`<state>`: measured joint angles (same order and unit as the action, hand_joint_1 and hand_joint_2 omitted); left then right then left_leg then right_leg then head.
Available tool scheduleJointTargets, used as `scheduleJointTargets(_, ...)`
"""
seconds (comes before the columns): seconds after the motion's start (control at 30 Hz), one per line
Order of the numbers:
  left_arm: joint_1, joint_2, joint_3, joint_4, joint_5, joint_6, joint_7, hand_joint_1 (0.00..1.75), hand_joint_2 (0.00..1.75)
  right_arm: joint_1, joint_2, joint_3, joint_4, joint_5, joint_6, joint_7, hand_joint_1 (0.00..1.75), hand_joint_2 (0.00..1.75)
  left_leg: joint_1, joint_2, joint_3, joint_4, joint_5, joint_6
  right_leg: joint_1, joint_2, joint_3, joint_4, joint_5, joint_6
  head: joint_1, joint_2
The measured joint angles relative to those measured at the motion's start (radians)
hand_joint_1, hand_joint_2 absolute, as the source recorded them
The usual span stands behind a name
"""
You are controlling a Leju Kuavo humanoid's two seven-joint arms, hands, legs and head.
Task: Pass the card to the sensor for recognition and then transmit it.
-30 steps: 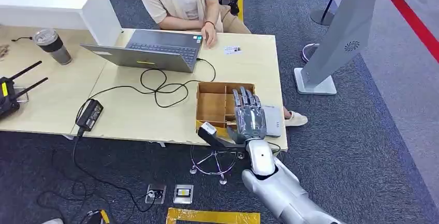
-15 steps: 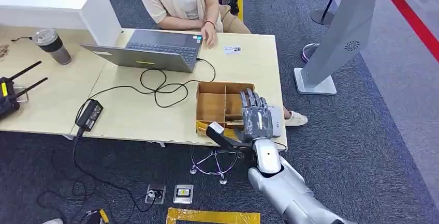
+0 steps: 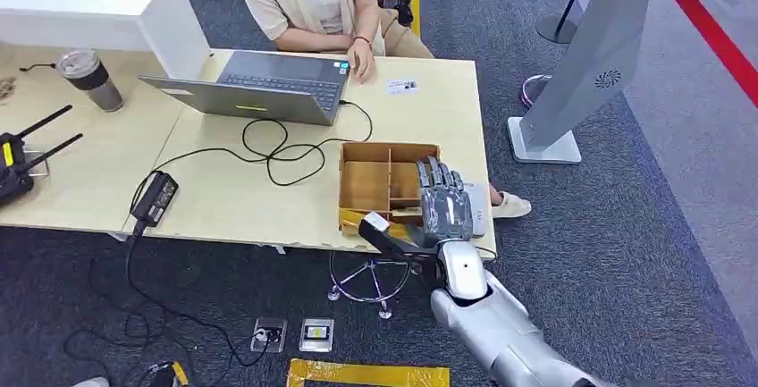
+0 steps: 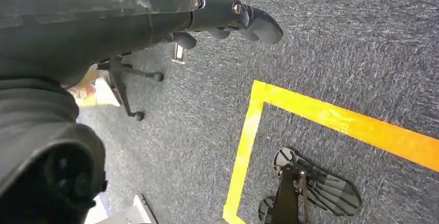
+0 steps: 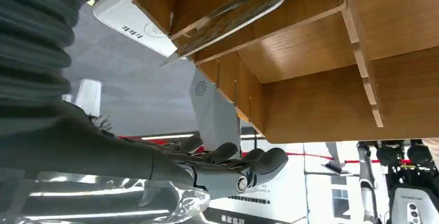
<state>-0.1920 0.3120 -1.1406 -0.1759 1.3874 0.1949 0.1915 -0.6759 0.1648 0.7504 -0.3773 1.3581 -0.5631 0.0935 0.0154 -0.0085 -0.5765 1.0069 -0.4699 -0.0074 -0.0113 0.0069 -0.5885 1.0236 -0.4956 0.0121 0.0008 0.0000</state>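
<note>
Right hand (image 3: 444, 204) flat over wooden divider box (image 3: 375, 177) and white sensor (image 3: 475, 208) at table's near right corner. Bare tabletop (image 3: 447, 105) beyond the box up to a card (image 3: 402, 86). Cable loops (image 3: 277, 150) and laptop (image 3: 259, 88) block the left; grey kiosk (image 3: 590, 56) stands right

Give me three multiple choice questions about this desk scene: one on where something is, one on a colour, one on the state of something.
1. Where is the small card?
A. inside the wooden tray
B. on the table beside the laptop
C. on the carpet

2. What colour is the floor tape?
A. yellow
B. blue
C. white

3. How is the right hand?
A. gripping the card
B. holding the tumbler
C. fingers spread over the wooden tray, holding nothing

Answers:
1 B: it lies on the table right of the laptop.
2 A: the left wrist view shows yellow strips.
3 C: it hovers above the wooden tray.
</note>
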Motion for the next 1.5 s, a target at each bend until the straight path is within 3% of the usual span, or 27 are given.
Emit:
scheduleJointTargets(0.3, 0.000, 0.000, 0.001, 0.000, -0.001, -0.002, 0.000, 0.00, 0.00, 0.000, 0.000, 0.000, 0.000, -0.005, 0.001, -0.003, 0.00, 1.75, 0.000, 0.000, 0.000, 0.000, 0.000, 0.000, 0.000, 0.000, 0.000, 0.000, 0.000, 0.000, 0.000, 0.000)
scheduleJointTargets(0.33, 0.000, 0.000, 0.001, 0.000, -0.001, -0.002, 0.000, 0.00, 0.00, 0.000, -0.001, 0.000, 0.000, -0.004, 0.001, -0.003, 0.21, 1.75, 0.000, 0.000, 0.000, 0.000, 0.000, 0.000, 0.000, 0.000, 0.000, 0.000, 0.000, 0.000, 0.000, 0.000)
scheduleJointTargets(0.37, 0.000, 0.000, 0.001, 0.000, -0.002, -0.002, 0.000, 0.00, 0.00, 0.000, -0.001, 0.000, 0.000, -0.006, 0.001, -0.003, 1.75, 1.75, 0.000, 0.000, 0.000, 0.000, 0.000, 0.000, 0.000, 0.000, 0.000, 0.000, 0.000, 0.000, 0.000, 0.000)
scheduleJointTargets(1.37, 0.000, 0.000, 0.024, 0.000, -0.005, 0.002, -0.003, 0.00, 0.00, 0.000, 0.002, -0.010, 0.000, -0.039, 0.020, -0.026, 1.75, 1.75, 0.000, 0.000, 0.000, 0.000, 0.000, 0.000, 0.000, 0.000, 0.000, 0.000, 0.000, 0.000, 0.000, 0.000)
scheduleJointTargets(1.4, 0.000, 0.000, 0.024, 0.000, -0.005, 0.001, -0.004, 0.00, 0.00, 0.000, 0.003, -0.010, 0.000, -0.039, 0.020, -0.026, 0.26, 1.75, 0.000, 0.000, 0.000, 0.000, 0.000, 0.000, 0.000, 0.000, 0.000, 0.000, 0.000, 0.000, 0.000, 0.000)
scheduleJointTargets(1.43, 0.000, 0.000, 0.024, 0.000, -0.005, 0.001, -0.004, 0.00, 0.00, 0.000, 0.003, -0.010, 0.000, -0.039, 0.020, -0.026, 0.00, 1.75, 0.000, 0.000, 0.000, 0.000, 0.000, 0.000, 0.000, 0.000, 0.000, 0.000, 0.000, 0.000, 0.000, 0.000)
scheduleJointTargets(1.5, 0.001, 0.000, 0.024, 0.000, -0.006, 0.001, -0.006, 0.00, 0.00, 0.000, 0.003, -0.010, 0.000, -0.039, 0.021, -0.024, 0.00, 1.75, 0.000, 0.000, 0.000, 0.000, 0.000, 0.000, 0.000, 0.000, 0.000, 0.000, 0.000, 0.000, 0.000, 0.000)
